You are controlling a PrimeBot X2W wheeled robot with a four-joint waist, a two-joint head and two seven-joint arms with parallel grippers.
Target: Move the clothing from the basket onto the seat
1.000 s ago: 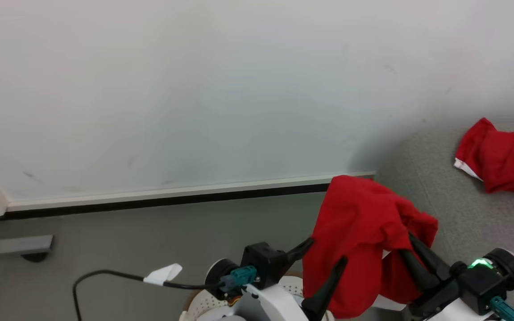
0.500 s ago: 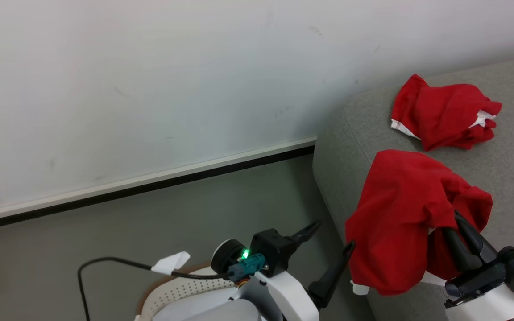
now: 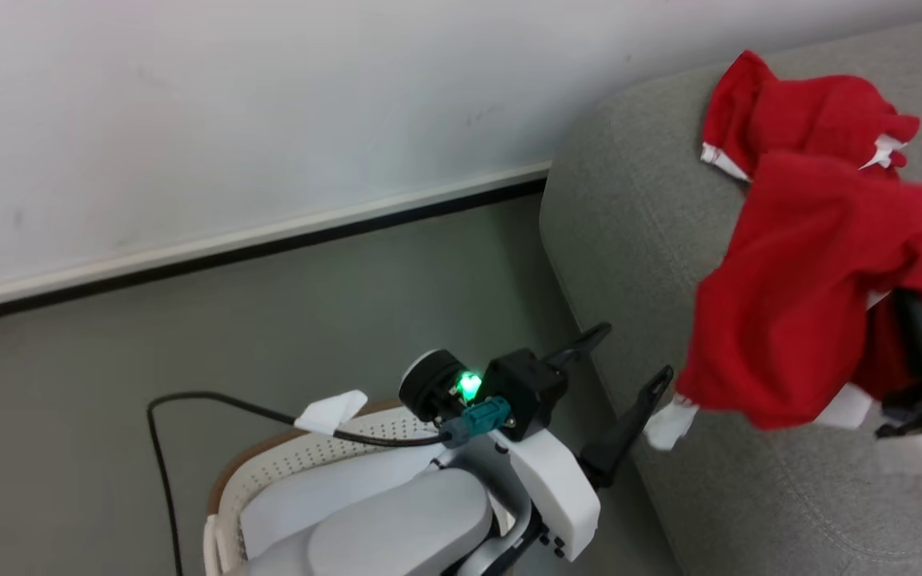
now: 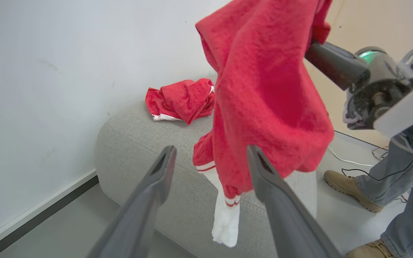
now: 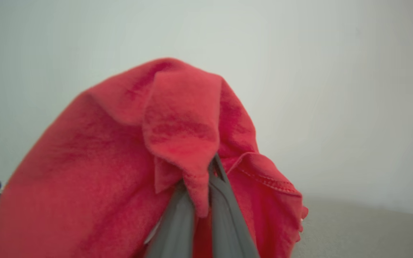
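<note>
A bright red garment (image 3: 797, 288) with a white cuff (image 3: 669, 424) hangs from my right gripper (image 3: 921, 308), which is shut on it above the grey seat (image 3: 637, 216). In the right wrist view the red garment (image 5: 120, 150) is pinched between the closed fingers (image 5: 177, 222). A second red garment (image 3: 805, 112) with white trim lies crumpled on the seat behind it. My left gripper (image 3: 625, 360) is open and holds nothing, just left of the hanging cloth and beside the seat's edge. The white basket (image 3: 269, 472) sits at the lower left, mostly hidden under my left arm.
A black cable (image 3: 213, 408) with a white tag runs over the grey floor by the basket. A white wall with a dark skirting line (image 3: 269, 240) stands behind. A person's legs and tan boots (image 4: 350, 186) stand on the far side of the seat (image 4: 138, 143).
The head view has swung right, bringing the seat closer. My right gripper has carried the red garment from above the basket to over the seat. The left gripper stays open.
</note>
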